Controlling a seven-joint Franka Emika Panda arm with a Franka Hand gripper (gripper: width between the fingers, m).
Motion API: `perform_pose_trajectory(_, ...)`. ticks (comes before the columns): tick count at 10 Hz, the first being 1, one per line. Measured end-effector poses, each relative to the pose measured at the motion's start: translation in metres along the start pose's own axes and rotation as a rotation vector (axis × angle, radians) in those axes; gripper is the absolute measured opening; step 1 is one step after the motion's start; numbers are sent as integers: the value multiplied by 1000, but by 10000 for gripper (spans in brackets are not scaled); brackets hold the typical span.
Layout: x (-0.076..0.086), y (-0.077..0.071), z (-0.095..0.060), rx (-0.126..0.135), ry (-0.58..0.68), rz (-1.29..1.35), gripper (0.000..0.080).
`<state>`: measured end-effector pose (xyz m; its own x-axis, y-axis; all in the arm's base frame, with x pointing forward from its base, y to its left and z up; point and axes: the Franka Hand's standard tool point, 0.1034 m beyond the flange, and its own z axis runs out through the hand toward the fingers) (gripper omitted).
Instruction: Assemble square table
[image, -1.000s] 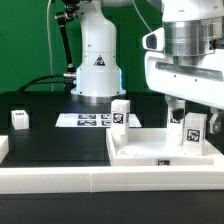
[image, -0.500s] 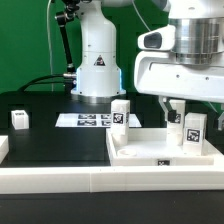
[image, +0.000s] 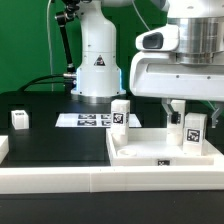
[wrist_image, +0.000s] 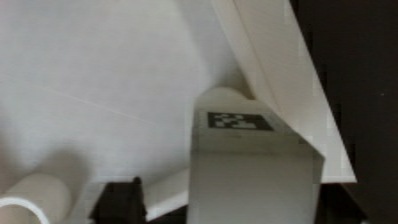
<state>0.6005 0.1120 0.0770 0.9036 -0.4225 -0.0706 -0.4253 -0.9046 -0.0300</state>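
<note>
Risen claw (image: 186, 108) hangs over leg (image: 193, 130) by slab (image: 140, 160) rim; it's open.

You see the tips of the gripper (image: 184, 110) by the leg (image: 193, 130) standing on the slab (image: 135, 157); they may be touching it. The slab runs past the exterior view's right edge.

Pretty clearly a robotics lab I'm dialled into, not someone's workshop. A plain green fabric backdrop (image: 30, 40) covers everything from 9 to 12 o'clock. A big white robot-arm pedestal with a warning-triangle sticker (image: 97, 62) stands at 12, with black cables (image: 40, 83) trailing off toward 9. The matte black tabletop (image: 60, 140) has the marker board (image: 90, 120) lying flat near centre. There's also a small white plastic block with a black-and-white tag (image: 20, 119) at 9.
</note>
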Motion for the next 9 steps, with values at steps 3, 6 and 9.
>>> perform_pose_trajectory(3,0,0,0,1,0,66,289)
perform_pose_trajectory(6,0,0,1,9,2,333,289)
perform_pose_trajectory(9,-2,-4,0,21,3,606,290)
